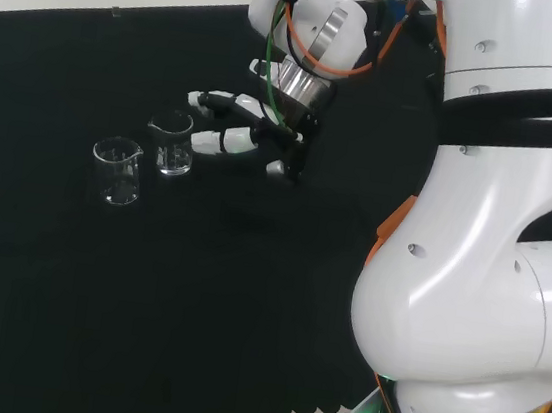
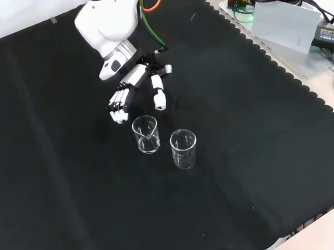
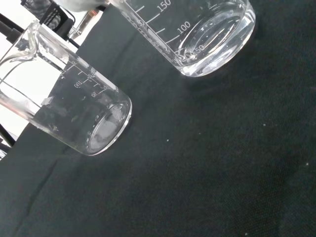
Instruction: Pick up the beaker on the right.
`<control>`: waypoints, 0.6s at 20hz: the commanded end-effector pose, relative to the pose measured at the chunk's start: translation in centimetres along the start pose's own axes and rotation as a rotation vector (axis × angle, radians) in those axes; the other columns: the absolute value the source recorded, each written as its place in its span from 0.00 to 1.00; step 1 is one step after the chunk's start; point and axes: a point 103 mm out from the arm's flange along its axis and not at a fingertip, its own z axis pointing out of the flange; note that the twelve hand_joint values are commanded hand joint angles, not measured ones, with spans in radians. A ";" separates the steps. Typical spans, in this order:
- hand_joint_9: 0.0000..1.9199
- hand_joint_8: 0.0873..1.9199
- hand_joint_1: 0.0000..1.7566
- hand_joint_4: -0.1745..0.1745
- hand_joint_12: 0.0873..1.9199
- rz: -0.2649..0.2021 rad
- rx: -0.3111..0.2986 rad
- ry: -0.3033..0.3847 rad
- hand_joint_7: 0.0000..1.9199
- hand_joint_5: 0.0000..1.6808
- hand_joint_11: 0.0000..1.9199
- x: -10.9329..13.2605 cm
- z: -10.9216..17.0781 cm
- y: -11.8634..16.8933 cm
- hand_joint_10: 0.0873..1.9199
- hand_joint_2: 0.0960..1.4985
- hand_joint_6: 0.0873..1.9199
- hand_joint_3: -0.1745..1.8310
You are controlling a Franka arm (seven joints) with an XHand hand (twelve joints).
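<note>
Black cloth (image 2: 73, 184) over the bench, scalloped along its edges.

Two clear glass beakers, upright, both apparently empty, standing close together but not touching:
- Beaker nearer the hand (image 2: 146, 134) (image 1: 172, 143) (image 3: 207, 34): right one of the pair in the head view, left one in the front view. Spout and printed graduation marks visible (marks not read off). Just beside the fingertips; contact not discernible in any view.
- Farther beaker (image 2: 184, 148) (image 1: 117, 171) (image 3: 69, 113): left one in the head view, right and slightly lower in the front view. Same build, graduated, spout at the rim.

Hand (image 2: 134, 88) (image 1: 245, 132), black and white, on the white arm (image 1: 483, 242). In the front view, entering from the top, above and slightly left of the near beaker. In the head view, just right of that beaker, low over the cloth. Fingers (image 2: 119, 104) stretched out nearly straight toward the beaker; thumb (image 2: 158, 93) set apart from them, also extended. Nothing held, nothing enclosed.

Orange and green cables (image 1: 298, 23) looped around the wrist.

Off the cloth, top right of the front view: grey box (image 2: 283, 23) with loose cabling (edge of the bench).
</note>
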 end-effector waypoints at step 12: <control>0.11 0.33 0.42 0.22 0.53 -0.033 -0.013 0.083 0.08 0.15 0.00 0.1 2.7 2.4 0.34 0.55 0.00 0.00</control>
